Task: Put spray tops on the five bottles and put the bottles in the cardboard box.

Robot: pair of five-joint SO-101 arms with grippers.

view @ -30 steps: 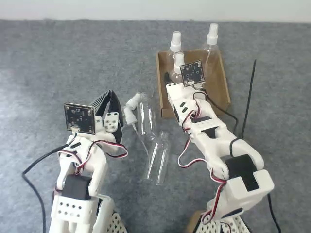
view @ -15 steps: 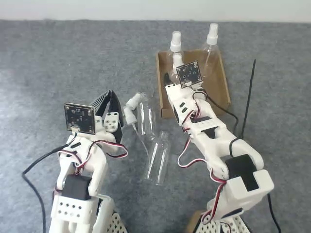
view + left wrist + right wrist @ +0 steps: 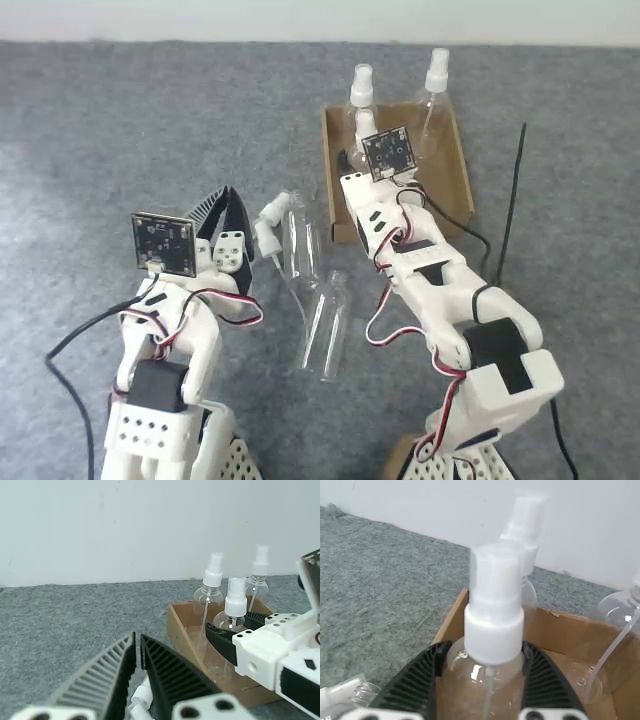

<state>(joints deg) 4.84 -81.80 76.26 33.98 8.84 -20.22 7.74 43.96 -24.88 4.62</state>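
right pincer [image 3: 486,655] clasping bottle [image 3: 493,622], now still over box [image 3: 559,629]

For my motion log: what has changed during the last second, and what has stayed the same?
The right gripper, fingers shut on a capped bottle at the cardboard box, shifted slightly toward the left arm's side, bottle with it, then stopped. The left gripper, two lying bottles and other two upright bottles stayed put.
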